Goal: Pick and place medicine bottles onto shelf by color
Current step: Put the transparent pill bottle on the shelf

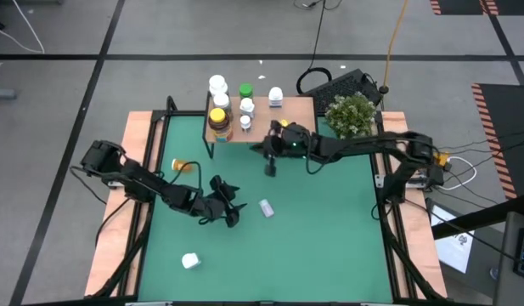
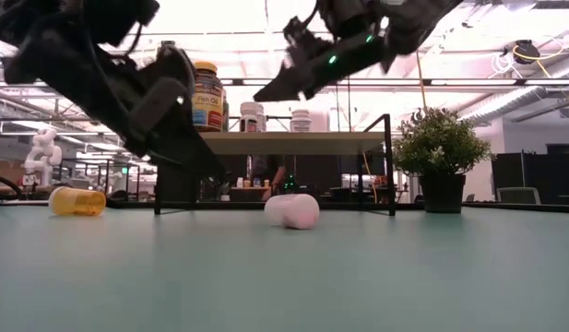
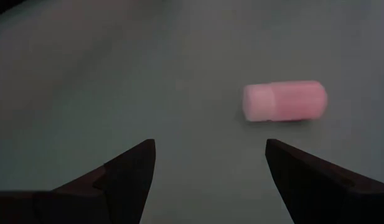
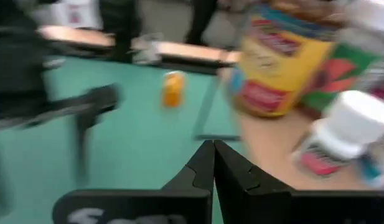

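Bottles first, nearest to you: a white jar (image 1: 190, 260) lies alone on the green table (image 1: 329, 238) near the front edge, well apart from both grippers. Next back, a small white bottle (image 1: 267, 207) lies on its side mid-table, just beside the left gripper (image 1: 230, 206). Your left wrist view shows that bottle (image 3: 285, 101) ahead of the fingers (image 3: 126, 171) and off to one side of the gap, not between them; jaws spread wide, nothing held. In the low view the same bottle (image 2: 292, 210) rests flat on the mat.

Farther back on the left, an orange bottle (image 1: 184, 165) lies on its side, right beside the left arm.

Right gripper (image 1: 270, 164) hangs over the table just in front of the shelf (image 1: 291, 123); right wrist view shows its fingertips (image 4: 211, 163) pressed together, empty.

Shelf contents, all upright: amber bottle with yellow lid (image 1: 218, 121) at the front left corner, white bottles (image 1: 217, 84) behind it, a green-capped bottle (image 1: 245, 90) with small white ones just in front of it, and one white bottle (image 1: 276, 96) at the back, right of centre. Rest of the shelf top is bare wood.

A potted plant (image 1: 351, 115) sits right of the shelf.
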Motion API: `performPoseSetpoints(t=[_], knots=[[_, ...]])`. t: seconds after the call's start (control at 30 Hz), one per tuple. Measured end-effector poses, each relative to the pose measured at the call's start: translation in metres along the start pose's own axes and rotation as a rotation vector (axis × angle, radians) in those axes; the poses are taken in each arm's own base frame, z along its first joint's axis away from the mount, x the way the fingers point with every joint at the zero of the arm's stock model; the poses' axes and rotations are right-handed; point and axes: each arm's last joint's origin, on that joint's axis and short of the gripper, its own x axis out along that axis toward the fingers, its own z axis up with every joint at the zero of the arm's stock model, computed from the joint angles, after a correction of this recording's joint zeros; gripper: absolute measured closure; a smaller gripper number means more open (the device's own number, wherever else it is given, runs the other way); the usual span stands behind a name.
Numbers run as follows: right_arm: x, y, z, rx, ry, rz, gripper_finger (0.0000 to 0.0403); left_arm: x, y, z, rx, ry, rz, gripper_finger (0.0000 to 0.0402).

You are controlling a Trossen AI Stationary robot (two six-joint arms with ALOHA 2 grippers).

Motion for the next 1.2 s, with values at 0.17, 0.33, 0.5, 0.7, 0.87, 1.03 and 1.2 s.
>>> performPoseSetpoints(t=[0.17, 0.33, 0.5, 0.7, 0.87, 1.03, 1.2], knots=[[-0.027, 0.036, 0.008, 0.05, 0.029, 0.176, 0.0383, -0.024, -0.011, 0.013, 0.043, -0.078, -0.088, 0.0096], [-0.05, 0.076, 0.013, 0.057, -0.053, 0.302, 0.0327, -0.039, -0.015, 0.02, 0.097, -0.118, -0.133, 0.0096], [-0.062, 0.12, 0.005, 0.058, 0.065, 0.432, 0.0253, -0.036, -0.016, 0.018, 0.095, -0.108, -0.137, 0.0096], [-0.062, 0.161, -0.015, 0.133, 0.216, 0.378, 0.0176, -0.029, -0.016, 0.012, 0.108, -0.082, -0.119, 0.0096], [-0.048, 0.167, -0.032, 0.191, 0.279, 0.32, 0.0148, -0.028, -0.015, 0.012, 0.104, -0.077, -0.12, 0.0096], [-0.023, 0.162, -0.059, 0.287, 0.377, 0.174, 0.0145, -0.028, -0.014, 0.013, 0.101, -0.078, -0.119, 0.0096], [-0.007, 0.154, -0.071, 0.367, 0.435, 0.145, 0.0145, -0.026, -0.012, 0.013, 0.077, -0.071, -0.107, 0.0096]])
